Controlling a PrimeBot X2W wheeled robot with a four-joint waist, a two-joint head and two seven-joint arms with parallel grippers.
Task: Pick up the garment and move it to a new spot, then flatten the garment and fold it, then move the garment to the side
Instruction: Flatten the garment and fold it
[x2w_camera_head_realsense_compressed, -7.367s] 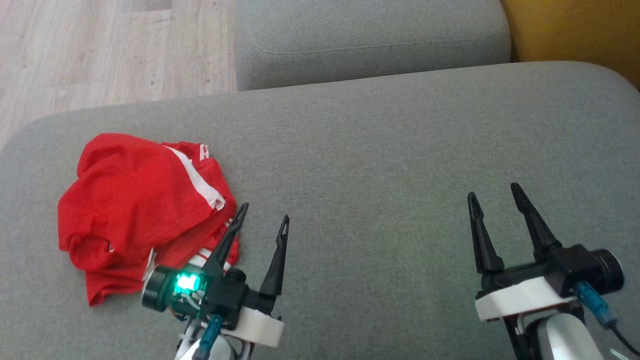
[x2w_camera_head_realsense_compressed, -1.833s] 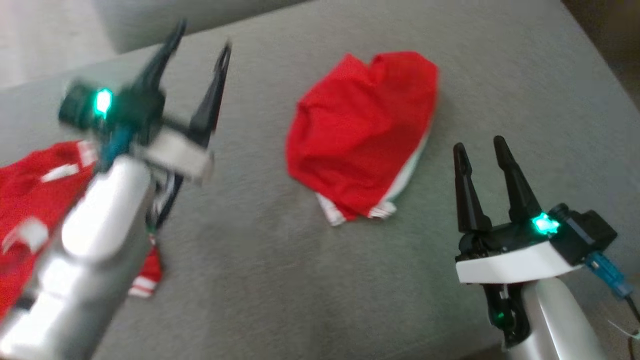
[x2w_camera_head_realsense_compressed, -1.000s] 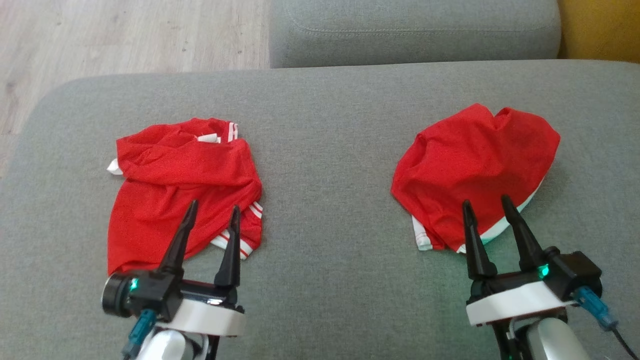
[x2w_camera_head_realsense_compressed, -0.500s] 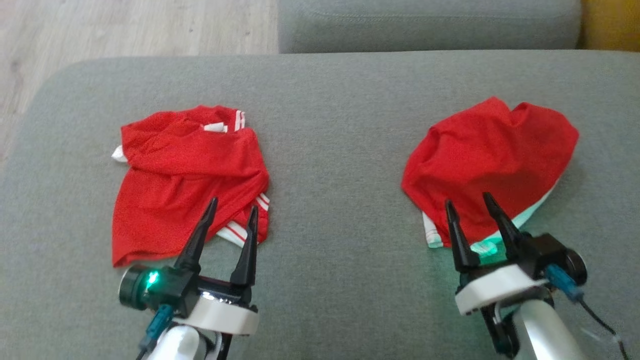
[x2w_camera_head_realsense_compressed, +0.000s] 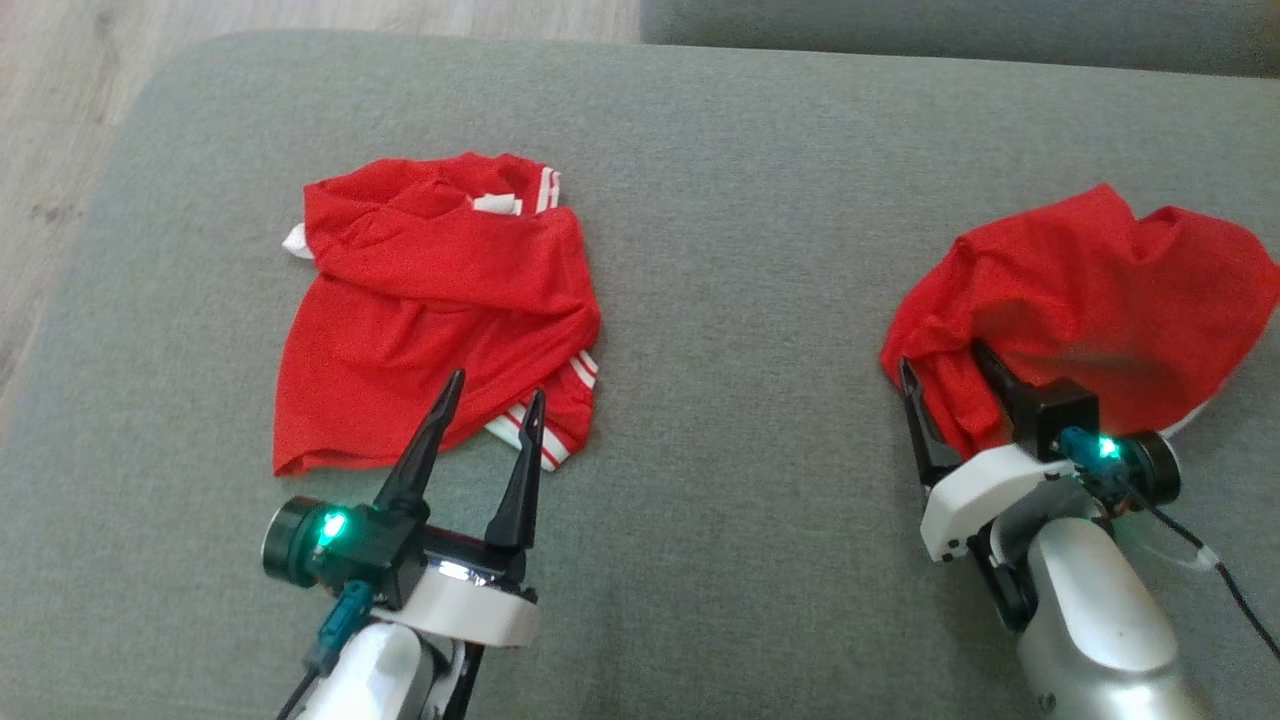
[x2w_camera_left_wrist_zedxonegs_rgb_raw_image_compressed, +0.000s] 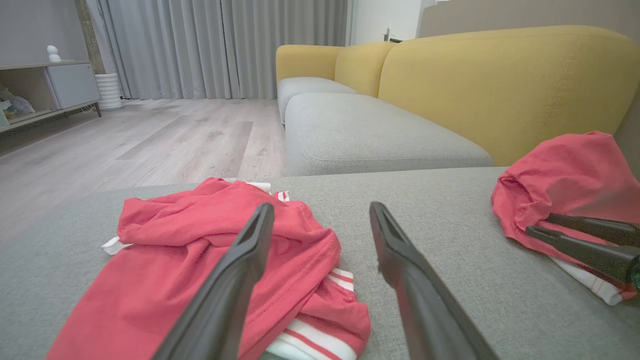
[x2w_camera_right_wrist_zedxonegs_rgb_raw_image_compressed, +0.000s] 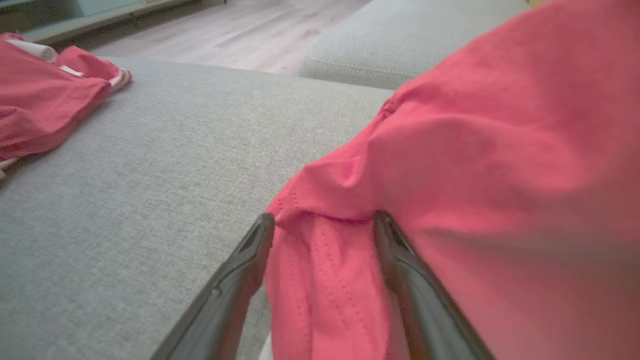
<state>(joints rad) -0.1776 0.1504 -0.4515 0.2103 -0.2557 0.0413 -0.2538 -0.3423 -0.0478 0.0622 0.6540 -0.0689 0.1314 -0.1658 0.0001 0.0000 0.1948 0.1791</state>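
Head view: what lies on the grey sofa cushion (x2w_camera_head_realsense_compressed: 740, 250)?

Two crumpled red garments, well apart. The left red garment (x2w_camera_head_realsense_compressed: 430, 300) has white stripes at its near edge. The right red garment (x2w_camera_head_realsense_compressed: 1100, 290) lies close to the right edge of the picture.

Where is the left end effector (x2w_camera_head_realsense_compressed: 497, 385)?

It is at the near edge of the left red garment, with its tips by the striped part. Its two fingers are apart and nothing is between them. The left wrist view shows that gap too, with one finger in front of the red cloth and one in front of the bare cushion.

And the right end effector (x2w_camera_head_realsense_compressed: 943, 357)?

It is low at the near left corner of the right red garment. Its fingers are spread wide too. In the right wrist view a fold of red cloth sits in the gap between them, but they are not squeezed together on it.

Anything else?

A pale wood floor (x2w_camera_head_realsense_compressed: 60, 120) at the far left, and a yellow sofa back (x2w_camera_left_wrist_zedxonegs_rgb_raw_image_compressed: 500, 85) in the left wrist view.
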